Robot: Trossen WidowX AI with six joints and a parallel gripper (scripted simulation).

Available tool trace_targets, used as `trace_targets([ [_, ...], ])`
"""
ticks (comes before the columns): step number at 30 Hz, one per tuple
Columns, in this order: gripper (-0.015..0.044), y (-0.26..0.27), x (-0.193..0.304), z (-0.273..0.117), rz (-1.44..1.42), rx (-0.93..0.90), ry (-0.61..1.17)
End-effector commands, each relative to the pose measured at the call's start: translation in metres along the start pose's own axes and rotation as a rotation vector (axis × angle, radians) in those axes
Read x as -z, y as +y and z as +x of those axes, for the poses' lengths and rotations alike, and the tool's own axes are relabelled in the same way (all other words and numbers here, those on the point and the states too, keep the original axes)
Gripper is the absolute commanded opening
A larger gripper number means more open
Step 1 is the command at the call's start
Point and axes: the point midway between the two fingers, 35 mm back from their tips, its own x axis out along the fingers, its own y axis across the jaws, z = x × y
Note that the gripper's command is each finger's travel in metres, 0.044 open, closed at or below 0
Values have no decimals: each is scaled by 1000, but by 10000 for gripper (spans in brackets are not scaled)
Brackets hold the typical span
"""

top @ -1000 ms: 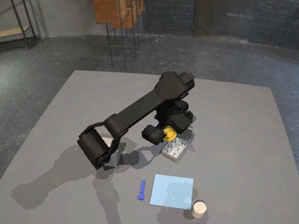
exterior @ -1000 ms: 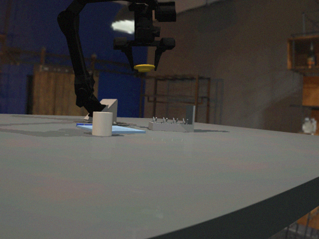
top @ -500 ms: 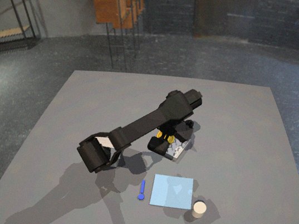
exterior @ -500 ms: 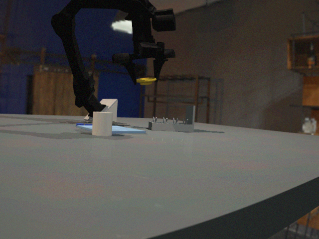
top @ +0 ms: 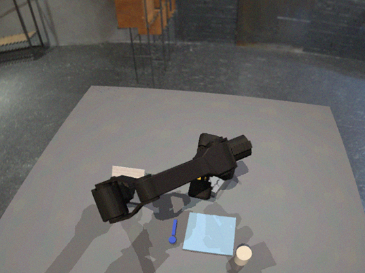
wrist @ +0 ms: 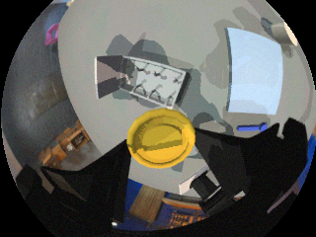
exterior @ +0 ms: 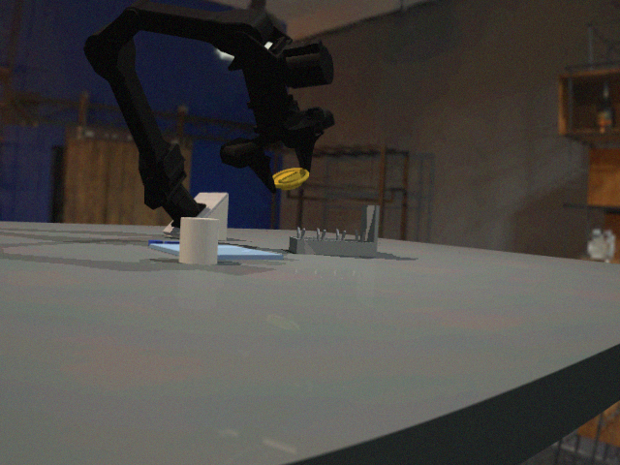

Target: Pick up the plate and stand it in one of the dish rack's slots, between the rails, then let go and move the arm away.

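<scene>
The yellow round plate (top: pixel 198 179) (exterior: pixel 291 178) (wrist: pixel 161 152) is held by its edges in my gripper (exterior: pixel 290 178) (wrist: pixel 161 137), which is shut on it. The plate is in the air, slightly tilted and far from upright. In the top view the arm hides most of it. The grey dish rack (exterior: pixel 320 247) (wrist: pixel 185 86) stands on the table, with small rails in rows and a tall panel (exterior: pixel 370 225) (wrist: pixel 109 76) at one end. The plate hangs above and to the left of the rack in the exterior view. In the top view the rack is mostly hidden under the arm.
A light blue square board (top: pixel 208 233) (exterior: pixel 245 251) (wrist: pixel 254 74) lies on the table. A blue spoon-like piece (top: pixel 175 226) (wrist: pixel 252 128) lies beside it. A cream cylinder (top: pixel 243 255) (exterior: pixel 199 242) stands near the board's corner. A pale block (top: pixel 127 171) (exterior: pixel 221 220) stands near the arm's base.
</scene>
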Motion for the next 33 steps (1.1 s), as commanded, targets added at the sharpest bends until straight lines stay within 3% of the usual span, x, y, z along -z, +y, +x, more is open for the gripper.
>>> trace_targets([
  [1,0,0,-1,5,-59,-63,7],
  [17,0,-7,-8,31,-347,-342,-56],
  [33,0,-17,-15,46,-639,-556,-286],
])
